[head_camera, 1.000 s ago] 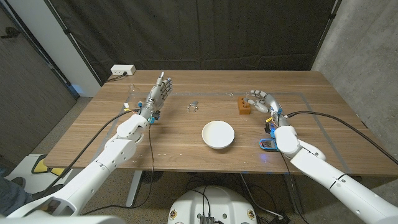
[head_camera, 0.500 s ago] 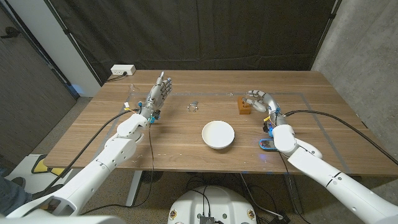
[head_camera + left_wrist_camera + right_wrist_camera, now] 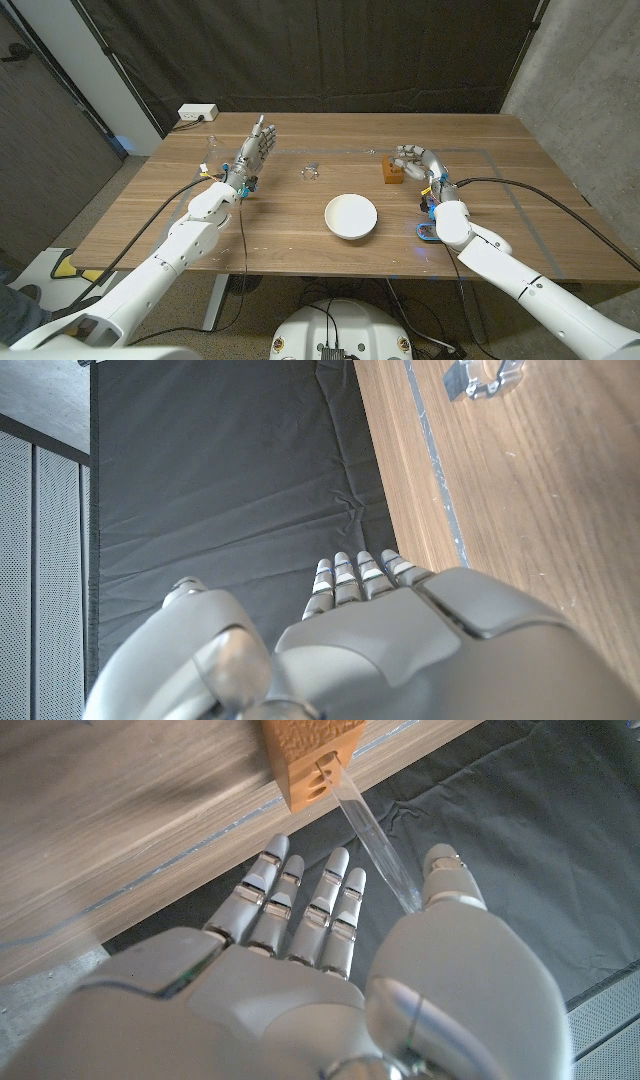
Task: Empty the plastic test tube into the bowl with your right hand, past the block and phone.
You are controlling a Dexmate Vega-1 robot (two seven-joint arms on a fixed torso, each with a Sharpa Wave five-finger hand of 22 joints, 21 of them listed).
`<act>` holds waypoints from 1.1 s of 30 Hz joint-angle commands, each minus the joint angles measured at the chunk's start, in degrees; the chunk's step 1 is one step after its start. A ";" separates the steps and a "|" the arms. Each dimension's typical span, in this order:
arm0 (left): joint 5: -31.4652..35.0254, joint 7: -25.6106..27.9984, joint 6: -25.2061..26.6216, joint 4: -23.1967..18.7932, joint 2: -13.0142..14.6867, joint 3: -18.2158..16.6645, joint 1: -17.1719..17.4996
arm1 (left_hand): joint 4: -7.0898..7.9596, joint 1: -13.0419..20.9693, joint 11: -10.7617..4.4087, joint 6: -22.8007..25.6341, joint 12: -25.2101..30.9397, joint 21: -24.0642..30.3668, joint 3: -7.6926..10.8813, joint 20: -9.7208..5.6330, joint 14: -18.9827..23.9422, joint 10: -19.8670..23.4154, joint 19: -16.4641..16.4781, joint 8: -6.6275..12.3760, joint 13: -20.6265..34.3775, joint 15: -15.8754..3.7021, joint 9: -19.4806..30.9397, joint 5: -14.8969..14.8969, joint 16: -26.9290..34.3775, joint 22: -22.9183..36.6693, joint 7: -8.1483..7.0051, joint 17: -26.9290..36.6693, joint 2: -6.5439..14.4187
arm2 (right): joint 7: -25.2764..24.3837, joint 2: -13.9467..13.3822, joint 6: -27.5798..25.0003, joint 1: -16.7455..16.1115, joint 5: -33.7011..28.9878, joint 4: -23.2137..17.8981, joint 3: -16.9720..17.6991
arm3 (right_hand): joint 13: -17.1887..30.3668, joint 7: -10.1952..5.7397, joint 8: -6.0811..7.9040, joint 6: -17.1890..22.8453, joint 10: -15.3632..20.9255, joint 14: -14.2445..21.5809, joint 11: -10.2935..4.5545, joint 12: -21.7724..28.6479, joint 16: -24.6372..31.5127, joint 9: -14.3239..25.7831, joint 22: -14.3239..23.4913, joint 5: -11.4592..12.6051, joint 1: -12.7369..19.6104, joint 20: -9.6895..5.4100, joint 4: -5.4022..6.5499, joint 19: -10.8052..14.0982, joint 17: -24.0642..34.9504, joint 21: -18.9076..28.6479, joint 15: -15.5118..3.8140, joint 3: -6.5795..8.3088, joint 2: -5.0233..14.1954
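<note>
Reaching step: my right hand [image 3: 412, 158] hovers at the block [image 3: 391, 170], fingers apart, holding nothing; test tube [image 3: 375, 840] stands tilted in the block [image 3: 308, 760], far right of the bowl [image 3: 350, 216]. Next I pinch the tube. Left hand [image 3: 255, 147] open, idle.

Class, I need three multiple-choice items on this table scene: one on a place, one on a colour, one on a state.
1. Where does the plastic test tube stand?
A. in the wooden block
B. in the bowl
C. on the phone

2. What colour is the bowl?
A. blue
B. white
C. black

3. How is the left robot hand?
A. holding the bowl
B. pressing the phone
C. open, holding nothing

Answers:
1 A: the right wrist view shows the tube in the block's hole.
2 B: the head view shows it white.
3 C: its fingers are straight with nothing in them.
</note>
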 commanded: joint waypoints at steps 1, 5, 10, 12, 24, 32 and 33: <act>-0.15 -0.63 -0.07 1.15 -0.60 0.32 -0.65 | 0.12 -0.12 -0.10 0.39 0.00 0.02 -0.40 0.03 -0.25 0.49 -0.64 -0.10 0.12 -0.09 0.25 0.06 0.02 0.18 -0.15 0.25 -0.34 | -0.58 0.50 -0.94 0.40 -0.35 0.17 -0.51 | 0.14 -0.35 0.45 0.96 1.00 0.72 -0.06 0.49 -0.24 0.23 0.16 0.19 0.63 -4.71 0.01 0.68 0.16 -0.19 -4.36 -0.12 0.01; -0.24 -0.86 -0.08 1.48 -0.73 0.39 -0.80 | 0.13 -0.13 -0.06 0.36 -0.01 0.06 -0.47 0.15 -0.34 0.49 -0.73 -0.14 0.12 -0.14 0.25 0.05 0.01 0.19 -0.26 0.25 -0.32 | -0.48 0.67 -1.44 0.85 -0.59 0.17 -0.86 | 0.16 -0.67 0.60 1.63 1.55 1.11 -0.54 0.60 -0.23 0.27 0.17 0.23 1.31 -4.78 -0.16 0.99 0.15 -0.15 -4.46 0.02 0.23; -0.32 -0.86 -0.10 1.63 -0.76 0.34 -0.78 | 0.14 -0.14 -0.23 0.44 0.01 0.14 -0.54 0.19 -0.39 0.58 -0.75 -0.13 0.12 -0.30 0.25 0.04 0.03 0.20 -0.36 0.25 -0.28 | -0.24 0.60 -1.60 1.08 -0.59 0.26 -1.05 | 0.19 -0.82 0.77 2.50 2.37 2.12 -0.42 0.79 0.00 0.33 0.18 0.18 1.61 -4.93 -0.10 1.64 0.18 -0.01 -4.68 -0.04 0.39; -0.35 -0.93 -0.09 1.72 -0.77 0.34 -0.81 | 0.14 -0.14 -0.26 0.46 0.02 0.16 -0.57 0.21 -0.42 0.62 -0.77 -0.13 0.12 -0.32 0.25 0.04 0.03 0.20 -0.39 0.25 -0.26 | -0.28 0.57 -1.87 1.14 -0.68 0.32 -1.10 | 0.19 -0.73 0.79 2.71 2.79 2.53 -0.32 0.90 0.07 0.35 0.18 0.16 1.75 -5.03 -0.12 2.00 0.18 0.09 -4.88 -0.07 0.40; -0.30 -1.32 0.54 2.34 -0.77 0.65 -1.49 | 0.14 -0.13 -0.23 0.58 -0.01 0.26 -0.76 0.38 -0.41 0.63 -0.97 -0.14 0.13 -0.37 0.25 0.02 0.09 0.21 -0.48 0.25 -0.18 | -0.89 0.70 -4.24 1.13 -1.26 0.55 -1.77 | 0.22 -0.43 0.77 3.23 3.25 3.55 -0.16 0.88 0.18 0.41 0.19 0.06 2.02 -5.20 0.00 2.90 0.21 0.30 -5.10 -0.23 0.51; -0.20 -1.34 0.89 2.34 -0.71 0.79 -1.72 | 0.14 -0.12 -0.26 0.65 -0.04 0.34 -0.89 0.41 -0.47 0.60 -1.08 -0.16 0.13 -0.39 0.25 0.01 0.11 0.22 -0.51 0.25 -0.12 | -1.34 0.63 -5.50 1.51 -2.27 0.99 -2.58 | 0.23 -0.49 0.73 3.38 3.41 3.73 -0.17 0.86 0.14 0.44 0.20 0.03 2.15 -5.13 0.05 3.07 0.23 0.30 -5.11 -0.26 0.63; -0.21 -1.35 0.94 2.31 -0.68 0.80 -1.73 | 0.15 -0.12 -0.23 0.65 -0.05 0.35 -0.90 0.42 -0.46 0.60 -1.09 -0.17 0.13 -0.36 0.25 0.01 0.12 0.22 -0.49 0.25 -0.11 | -1.37 0.62 -5.47 1.54 -2.34 1.12 -2.66 | 0.23 -0.55 0.74 3.46 3.45 3.73 -0.20 0.86 0.11 0.44 0.20 0.02 2.18 -5.13 0.06 3.05 0.23 0.28 -5.13 -0.26 0.67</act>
